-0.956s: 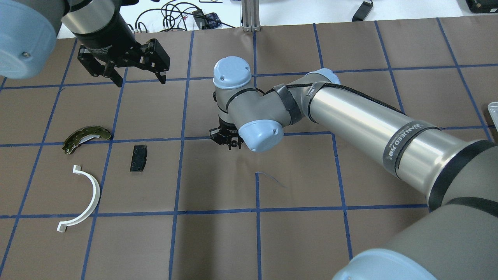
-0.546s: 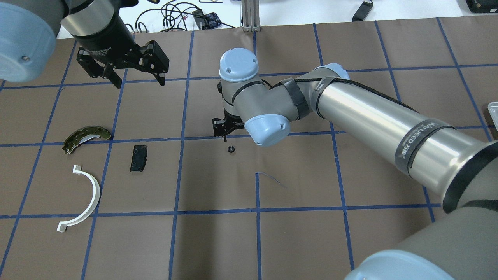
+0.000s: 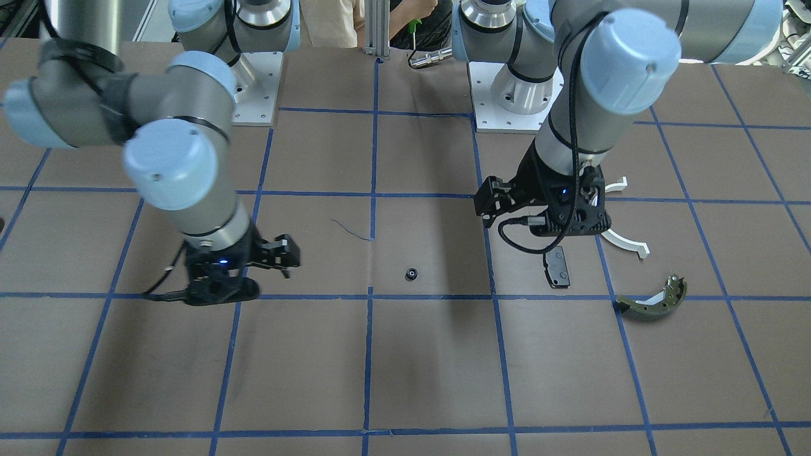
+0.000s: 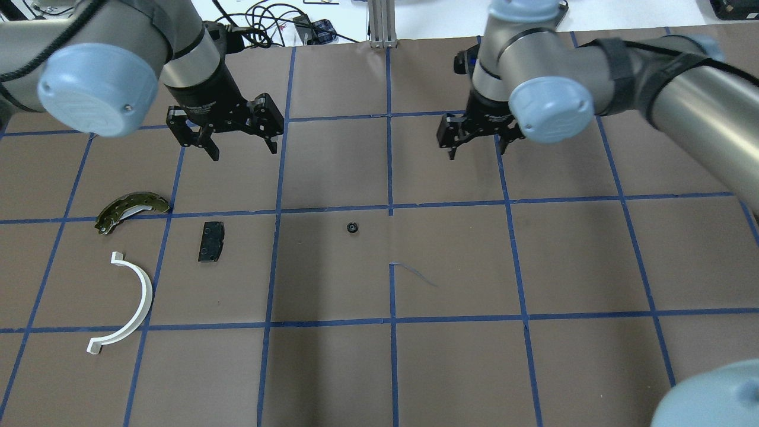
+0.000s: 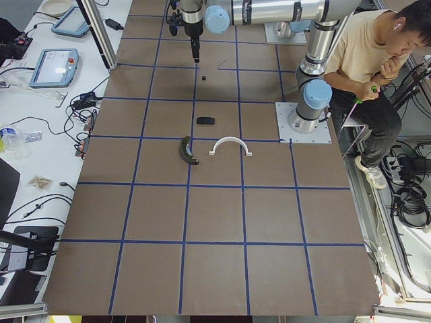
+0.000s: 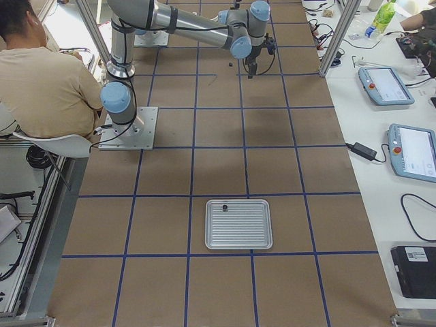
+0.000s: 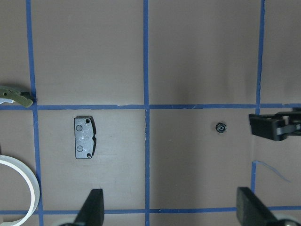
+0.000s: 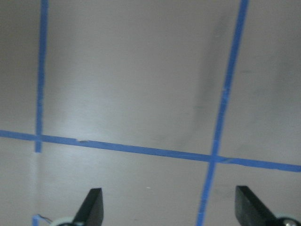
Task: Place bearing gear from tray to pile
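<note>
so in the overhead view the gear (image 4: 352, 227) sits alone on the table (image 4: 332, 367) near the middle; the pad (image 4: 210, 241) is well off to its left; further left, the brake shoe (image 4: 131, 209) lies farther from the robot than the half-ring (image 4: 127, 302); the tray (image 6: 238, 223) is way down the robot's right end, with one small part in a corner

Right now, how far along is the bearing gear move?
Done: the bearing gear is off the tray and lies on the table. In hand: nothing; the right gripper and left gripper are both open and empty. Left: the gear sits across a blue tape line from the pile (black pad, white half-ring, brake shoe), so it probably needs moving closer. Another small dark part sits on the tray.
</note>
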Controlling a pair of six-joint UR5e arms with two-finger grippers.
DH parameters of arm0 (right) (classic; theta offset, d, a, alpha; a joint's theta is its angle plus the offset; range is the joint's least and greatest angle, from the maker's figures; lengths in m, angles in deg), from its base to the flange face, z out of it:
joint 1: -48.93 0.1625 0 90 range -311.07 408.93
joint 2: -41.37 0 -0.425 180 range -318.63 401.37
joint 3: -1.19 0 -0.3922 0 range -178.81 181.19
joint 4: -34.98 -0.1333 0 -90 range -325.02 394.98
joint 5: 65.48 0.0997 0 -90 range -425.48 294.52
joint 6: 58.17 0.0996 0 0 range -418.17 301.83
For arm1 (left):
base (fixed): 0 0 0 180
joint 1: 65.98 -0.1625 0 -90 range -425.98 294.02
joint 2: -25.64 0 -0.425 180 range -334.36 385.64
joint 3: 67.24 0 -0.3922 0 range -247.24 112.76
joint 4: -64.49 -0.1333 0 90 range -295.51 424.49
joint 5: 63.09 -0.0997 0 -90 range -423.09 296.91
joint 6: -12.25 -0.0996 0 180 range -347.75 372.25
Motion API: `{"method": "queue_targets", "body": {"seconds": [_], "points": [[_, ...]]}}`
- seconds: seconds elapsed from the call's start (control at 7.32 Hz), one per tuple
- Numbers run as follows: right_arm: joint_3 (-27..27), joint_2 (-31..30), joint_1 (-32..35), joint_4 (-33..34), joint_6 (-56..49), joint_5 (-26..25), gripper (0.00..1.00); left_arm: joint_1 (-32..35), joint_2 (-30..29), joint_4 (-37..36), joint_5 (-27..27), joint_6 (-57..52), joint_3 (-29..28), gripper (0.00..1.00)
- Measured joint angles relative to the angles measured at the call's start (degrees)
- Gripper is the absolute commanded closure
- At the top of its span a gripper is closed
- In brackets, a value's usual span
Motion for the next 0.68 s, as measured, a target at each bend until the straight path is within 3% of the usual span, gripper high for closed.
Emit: {"method": "queue_targets", "body": {"seconds": [0.68], "points": [[-0.1,-3.9,-25.5,-3.5,-40.8,-4.8,0.00,9.8,-13.5,-17.5,1.0,11.6,5.1,0.00]]}}
